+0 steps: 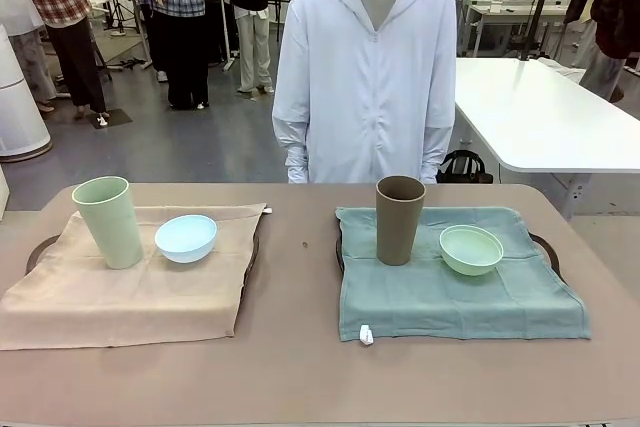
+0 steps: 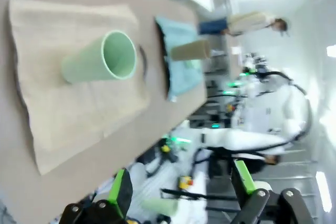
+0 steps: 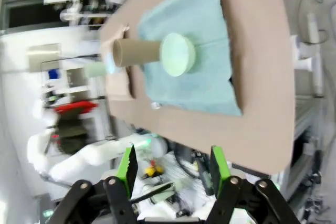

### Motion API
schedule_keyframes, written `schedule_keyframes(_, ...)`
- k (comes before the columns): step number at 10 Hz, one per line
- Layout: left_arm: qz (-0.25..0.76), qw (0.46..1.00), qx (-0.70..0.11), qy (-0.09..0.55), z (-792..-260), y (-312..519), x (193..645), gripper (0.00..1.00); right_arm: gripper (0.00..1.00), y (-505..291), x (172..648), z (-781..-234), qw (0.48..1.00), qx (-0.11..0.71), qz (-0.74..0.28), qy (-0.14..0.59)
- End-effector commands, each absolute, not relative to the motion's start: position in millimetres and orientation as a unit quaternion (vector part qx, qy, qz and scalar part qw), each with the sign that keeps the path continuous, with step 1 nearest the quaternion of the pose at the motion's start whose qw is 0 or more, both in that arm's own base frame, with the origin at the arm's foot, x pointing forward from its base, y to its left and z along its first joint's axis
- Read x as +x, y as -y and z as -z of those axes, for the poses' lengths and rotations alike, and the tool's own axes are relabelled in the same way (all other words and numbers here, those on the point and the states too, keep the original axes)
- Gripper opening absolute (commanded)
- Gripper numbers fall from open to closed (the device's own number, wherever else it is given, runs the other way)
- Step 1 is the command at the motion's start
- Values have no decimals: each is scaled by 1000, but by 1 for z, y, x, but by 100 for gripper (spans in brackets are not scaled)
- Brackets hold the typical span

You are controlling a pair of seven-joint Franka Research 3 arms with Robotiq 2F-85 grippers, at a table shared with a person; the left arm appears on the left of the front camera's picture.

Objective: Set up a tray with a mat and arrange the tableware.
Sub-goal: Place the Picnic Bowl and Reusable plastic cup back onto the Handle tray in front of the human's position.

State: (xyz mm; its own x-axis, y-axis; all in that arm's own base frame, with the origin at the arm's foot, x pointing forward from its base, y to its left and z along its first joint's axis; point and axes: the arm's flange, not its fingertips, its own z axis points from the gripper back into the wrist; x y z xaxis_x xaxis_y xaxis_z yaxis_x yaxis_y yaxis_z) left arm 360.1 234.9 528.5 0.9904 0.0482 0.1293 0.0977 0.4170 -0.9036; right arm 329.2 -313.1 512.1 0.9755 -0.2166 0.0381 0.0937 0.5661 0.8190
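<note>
Two settings laid: each of the two trays carries a mat, one cup and one bowl; from how things lie, the arranging looks done or close to it.
Left setting: pale green cup [image 1: 108, 221] upright on the beige mat [image 1: 130, 292], light blue bowl [image 1: 186, 237] just beside it toward the table's middle, apart from it.
Right setting: brown cup [image 1: 400, 218] upright on the teal mat [image 1: 460, 292], pale green bowl [image 1: 471, 249] just beside it on the outer side; whether they touch I cannot tell.
Trays: dark rims peek out from under the mats, left tray [image 1: 40, 247], right tray [image 1: 545, 245].
Long axis: both cups stand vertical, mouths up; a grasp would have to close across the wall from the side.
Left gripper [image 2: 181, 184]: jaws wide apart and empty, well back from the table's near edge; the pale green cup lies ahead of it, up and left in its wrist view.
Right gripper [image 3: 173, 166]: jaws parted, nothing between them, likewise off the near edge; brown cup and pale green bowl lie ahead, near the middle of its wrist view.
Nearer arm: each gripper faces its own side's setting, so neither would need to cross the middle.
Arm pose: both look drawn back and high, pointing down at the table at a slant.
Person: stands at the far edge behind the brown cup, hands out of sight below the table.
Risk: a tall cup on soft cloth could tip if nudged.
</note>
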Motion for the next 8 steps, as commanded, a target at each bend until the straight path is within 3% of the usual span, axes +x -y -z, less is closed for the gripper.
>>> schedule_keyframes(1, -2, 790, -614, 8, -520, -316, 376, 100, 72, 378, 324, -501, 840, 535, 80, 46)
schedule_keyframes(3, -20, 791, -609, -50, -511, -348, 365, 100, 72, 400, 315, -487, 823, 559, 94, 23)
schedule_keyframes(6, -18, 810, -585, -21, -505, -353, 356, 100, 72, 407, 311, -482, 808, 580, 101, 18)
schedule_keyframes(7, -29, 786, -617, -34, -467, -309, 364, 100, 72, 396, 301, -465, 818, 564, 106, 19)
schedule_keyframes(8, -29, 786, -617, -34, -467, -309, 364, 100, 72, 396, 301, -465, 818, 564, 106, 19)
